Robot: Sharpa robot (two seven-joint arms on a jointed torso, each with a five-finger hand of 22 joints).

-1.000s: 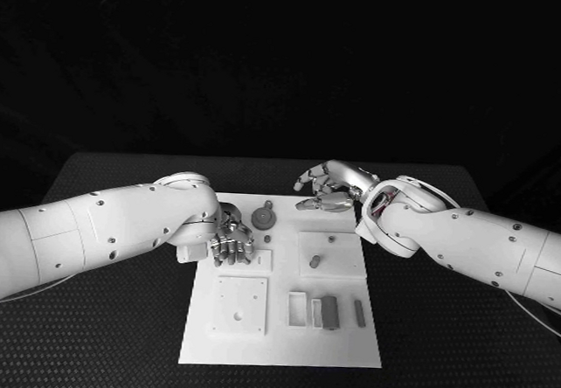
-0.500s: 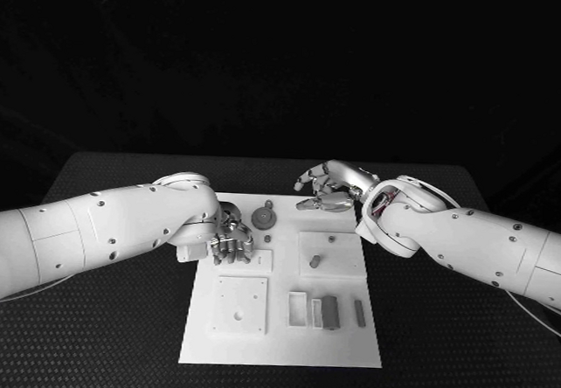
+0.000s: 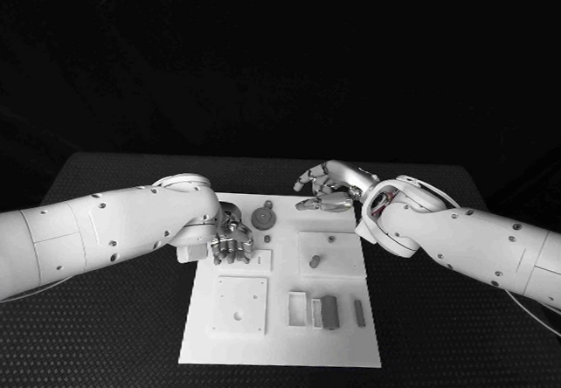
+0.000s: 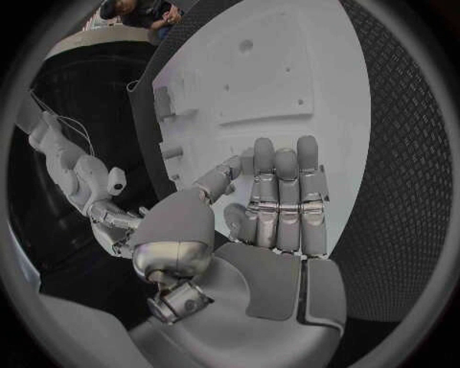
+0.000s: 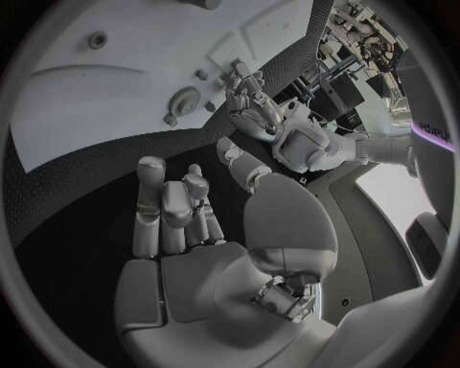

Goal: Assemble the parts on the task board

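The white task board (image 3: 279, 334) is studded with small grey parts (image 3: 330, 311); the left hand (image 3: 232, 240) is curled around one, and the right hand (image 3: 332, 187) is loosely spread.

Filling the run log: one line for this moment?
left robot hand: holding small grey part, over task board | right robot hand: empty, at board's far edge | round part: on board

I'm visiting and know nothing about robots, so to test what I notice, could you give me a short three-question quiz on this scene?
1. True or false: the right hand is holding a part.
2. Which hand is over the task board's left edge? A) left hand B) right hand
3. What lies between the two hands on the board: the round disc-shaped part or a cup?

Key: 1 false, it holds nothing; 2 A; 3 the round disc-shaped part.
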